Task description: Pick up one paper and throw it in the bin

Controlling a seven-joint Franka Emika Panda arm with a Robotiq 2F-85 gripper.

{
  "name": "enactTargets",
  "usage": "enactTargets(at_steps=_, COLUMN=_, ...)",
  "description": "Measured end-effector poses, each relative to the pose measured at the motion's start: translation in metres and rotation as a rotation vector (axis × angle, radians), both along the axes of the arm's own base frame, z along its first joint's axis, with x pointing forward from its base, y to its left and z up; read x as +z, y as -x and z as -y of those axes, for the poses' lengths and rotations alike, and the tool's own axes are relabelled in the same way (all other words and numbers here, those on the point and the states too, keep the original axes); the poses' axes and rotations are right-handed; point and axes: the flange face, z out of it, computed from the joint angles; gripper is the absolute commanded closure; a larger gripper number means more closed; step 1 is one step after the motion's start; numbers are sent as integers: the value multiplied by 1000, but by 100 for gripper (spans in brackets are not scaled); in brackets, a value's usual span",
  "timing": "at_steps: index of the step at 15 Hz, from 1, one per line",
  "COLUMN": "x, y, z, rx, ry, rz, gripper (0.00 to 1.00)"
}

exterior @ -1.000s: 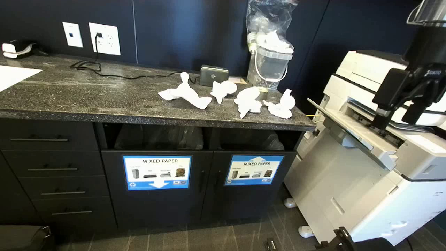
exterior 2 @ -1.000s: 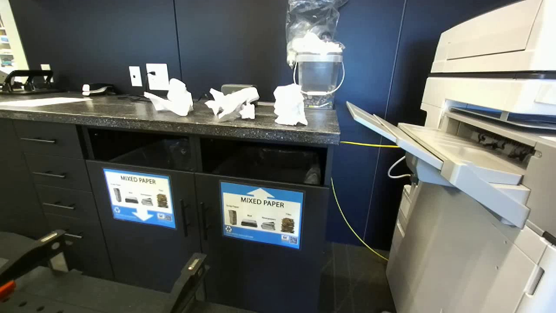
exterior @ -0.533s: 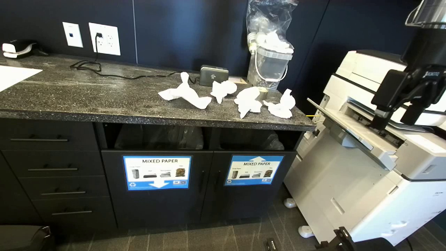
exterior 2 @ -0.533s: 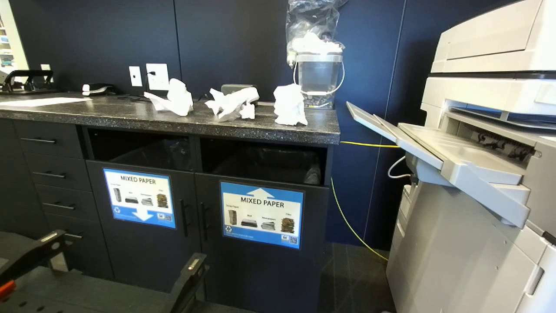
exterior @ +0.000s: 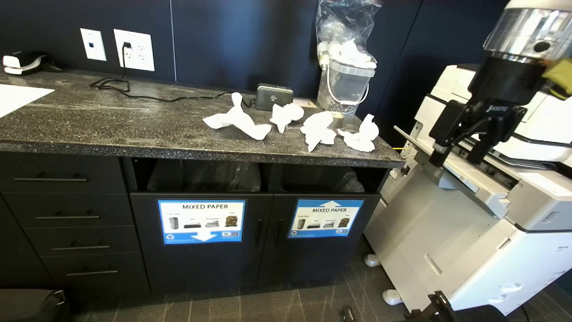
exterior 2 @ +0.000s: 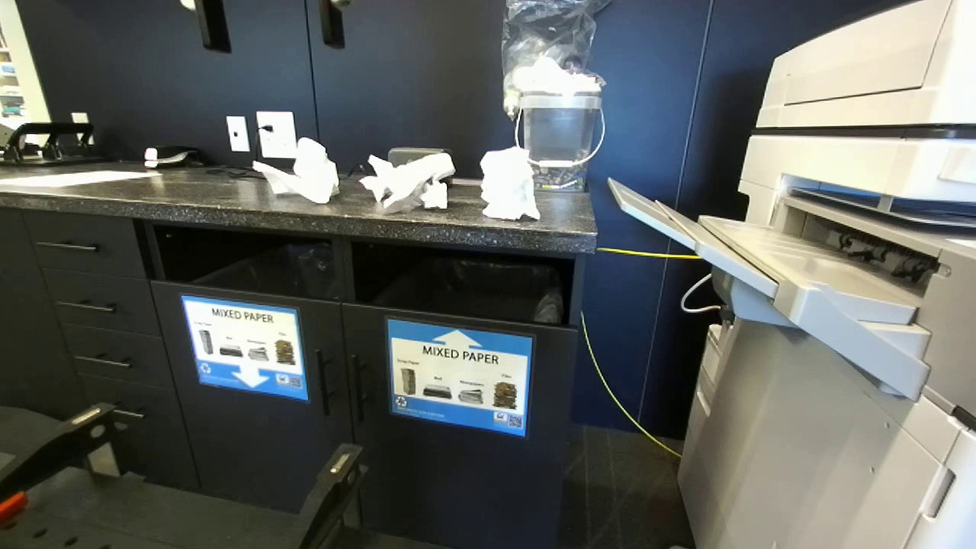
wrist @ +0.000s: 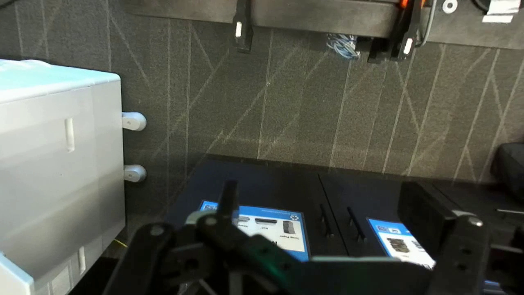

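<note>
Several crumpled white papers lie on the dark speckled counter point(exterior: 134, 120). In an exterior view they include a spread one point(exterior: 237, 118) at the left and one point(exterior: 361, 134) near the right end. An exterior view shows a tall crumpled paper point(exterior 2: 509, 183) by the counter's end. Black-lined bins point(exterior: 214, 175) point(exterior 2: 473, 286) sit in the cabinet openings below. My gripper point(exterior: 458, 155) is open with nothing between its fingers, right of the counter in front of the printer. Its fingertips point(exterior 2: 273, 34) show at the top of an exterior view. In the wrist view the gripper point(wrist: 321, 200) faces cabinet doors and floor.
A large white printer point(exterior: 447, 250) with a protruding tray point(exterior 2: 823, 282) stands right of the counter. A clear bucket point(exterior: 346, 85) with a plastic bag and a small dark box point(exterior: 274, 97) stand behind the papers. A flat white sheet point(exterior: 20, 97) lies at the counter's left.
In an exterior view the arm and open gripper have moved left, toward the counter. The fingertips have entered at the top of an exterior view. The papers have not moved.
</note>
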Motion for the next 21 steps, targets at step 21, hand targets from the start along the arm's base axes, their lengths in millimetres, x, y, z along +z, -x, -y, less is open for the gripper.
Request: enactTargets(at_steps=21, x=-71, y=-251, z=35, rx=-550, ry=-90, rz=247, gripper=0)
